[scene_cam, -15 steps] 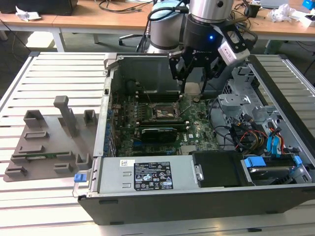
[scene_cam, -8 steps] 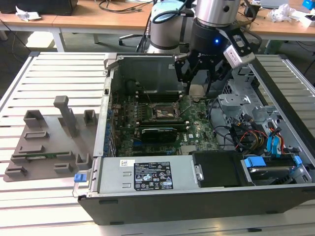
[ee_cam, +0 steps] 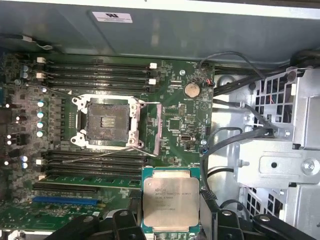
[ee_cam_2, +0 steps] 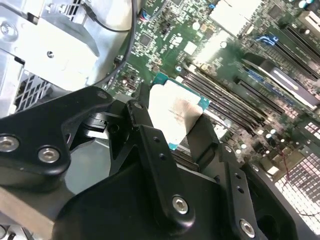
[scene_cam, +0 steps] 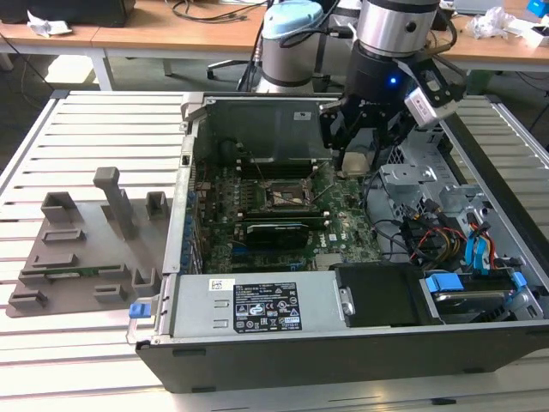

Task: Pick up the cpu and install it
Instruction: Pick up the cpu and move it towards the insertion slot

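Silver-grey cpu (ee_cam: 170, 198) with a teal-green rim; green motherboard (ee_cam: 175, 115) with black memory slots (ee_cam: 95, 75); black socket (ee_cam: 106, 121) framed in silver; black claw (ee_cam: 170, 207); white, slatted desk (scene_cam: 94, 129); grey fixture (scene_cam: 86, 249).

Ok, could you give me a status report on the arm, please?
Status: gripper shut on the cpu; cpu held above the motherboard, not yet over the socket; socket open.
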